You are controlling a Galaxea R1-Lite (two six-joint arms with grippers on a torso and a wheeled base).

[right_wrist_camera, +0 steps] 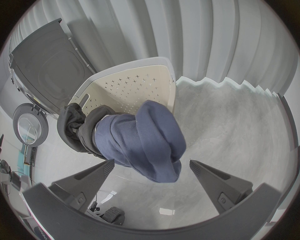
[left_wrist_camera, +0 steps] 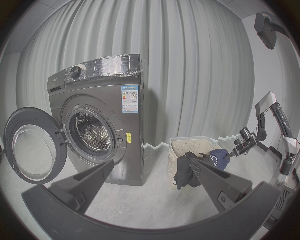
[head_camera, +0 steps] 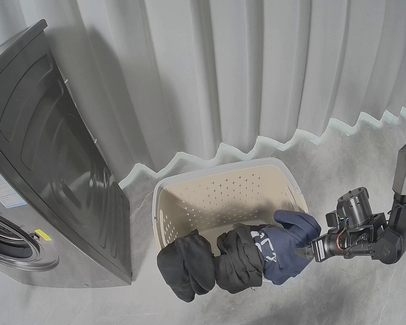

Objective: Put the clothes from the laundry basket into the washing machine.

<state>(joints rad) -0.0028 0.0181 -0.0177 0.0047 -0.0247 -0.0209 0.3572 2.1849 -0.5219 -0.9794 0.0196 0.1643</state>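
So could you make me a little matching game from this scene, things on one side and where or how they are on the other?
Things:
1. washing machine door
2. laundry basket
3. navy garment
4. right end effector

States:
A. fingers apart, close up to the navy cloth
B. swung wide open
C. cream, standing on the floor by the curtain
D. draped over the basket's front rim

Pairs: 1-B, 2-C, 3-D, 4-A
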